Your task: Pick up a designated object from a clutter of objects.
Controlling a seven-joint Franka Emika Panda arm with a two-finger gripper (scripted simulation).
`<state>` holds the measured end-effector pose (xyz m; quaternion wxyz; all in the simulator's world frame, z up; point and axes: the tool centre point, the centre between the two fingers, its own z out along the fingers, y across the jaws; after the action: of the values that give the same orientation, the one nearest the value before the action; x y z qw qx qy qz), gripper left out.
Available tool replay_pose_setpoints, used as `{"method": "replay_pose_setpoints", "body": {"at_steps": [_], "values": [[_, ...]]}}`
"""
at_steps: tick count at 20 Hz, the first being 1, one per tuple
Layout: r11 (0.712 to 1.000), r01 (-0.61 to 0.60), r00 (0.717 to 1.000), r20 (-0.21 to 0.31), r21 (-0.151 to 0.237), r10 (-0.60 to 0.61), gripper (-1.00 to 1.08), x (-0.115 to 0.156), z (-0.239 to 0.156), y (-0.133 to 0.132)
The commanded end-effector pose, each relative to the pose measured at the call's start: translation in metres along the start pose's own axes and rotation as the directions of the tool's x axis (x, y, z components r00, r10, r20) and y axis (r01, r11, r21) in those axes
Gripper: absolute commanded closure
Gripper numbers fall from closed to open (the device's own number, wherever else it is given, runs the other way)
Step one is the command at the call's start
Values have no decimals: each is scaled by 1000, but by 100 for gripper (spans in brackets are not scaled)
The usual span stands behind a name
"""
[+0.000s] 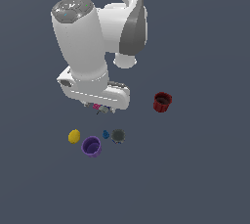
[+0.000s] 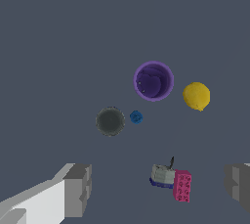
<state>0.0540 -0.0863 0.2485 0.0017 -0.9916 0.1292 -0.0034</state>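
Observation:
The designated object, a bright yellow lemon-shaped lump [image 1: 73,136] [image 2: 197,96], lies on the grey floor beside the purple cup [image 1: 91,146] [image 2: 153,81]. A grey round piece [image 1: 117,135] [image 2: 110,121] and a tiny blue piece [image 1: 106,134] [image 2: 136,117] lie close by. A pink-and-white piece [image 2: 172,181] [image 1: 99,107] lies between my fingers in the wrist view, well below them. My gripper [image 2: 158,189] [image 1: 100,108] is open and empty, hovering above the clutter. The dark red cup [image 1: 162,101] stands apart at the exterior view's right.
The arm's large white body [image 1: 93,47] hides part of the floor behind the gripper in the exterior view. Dark grey floor [image 1: 195,179] surrounds the small items on all sides.

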Motion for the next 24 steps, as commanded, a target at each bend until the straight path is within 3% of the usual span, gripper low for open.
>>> {"method": "replay_pose_setpoints", "body": {"at_steps": [1,5,14,24], "values": [[997,-76,997,3,4,76,-92,13,23,19],[980,-197,980,6,8,197,-92,31,62,51],[914,-405,914,6,1,405,-92,51,136,115],[872,-489,872,3,-7,489,-92,54,170,144]]}}
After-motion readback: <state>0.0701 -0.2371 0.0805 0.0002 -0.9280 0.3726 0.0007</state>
